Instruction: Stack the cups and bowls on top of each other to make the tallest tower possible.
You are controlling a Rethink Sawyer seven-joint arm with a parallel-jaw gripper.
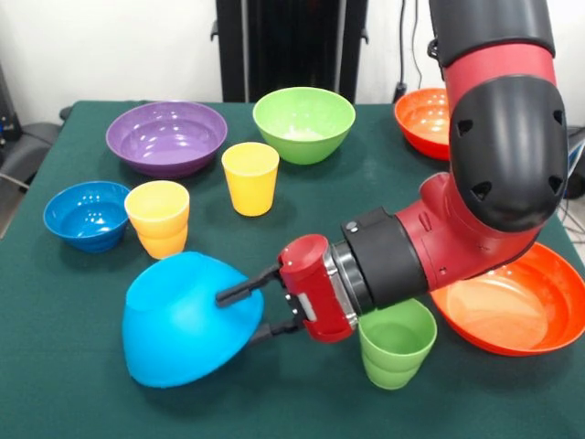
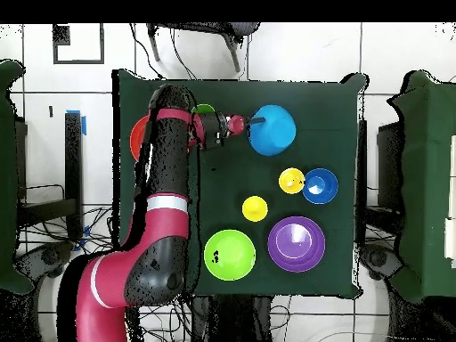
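My gripper (image 1: 239, 315) is open around the rim of the large light-blue bowl (image 1: 178, 320), which is tipped nearly upside down with its rounded bottom up and to the left in the front view, low over the table. In the overhead view the gripper (image 2: 245, 123) meets that bowl (image 2: 272, 130) at its left edge. A green cup (image 1: 397, 343) stands upright just under my wrist. Two yellow cups (image 1: 249, 177) (image 1: 158, 218) stand upright mid-table. The dark blue bowl (image 1: 87, 215), purple bowl (image 1: 166, 137) and green bowl (image 1: 303, 123) sit apart, open side up. No red cup shows. Nothing is stacked.
A wide orange bowl (image 1: 521, 302) lies at the right beside the green cup, partly under my arm. A second orange bowl (image 1: 422, 119) sits at the far right, half hidden by the arm. The green table cloth (image 1: 302, 402) ends close in front of the blue bowl.
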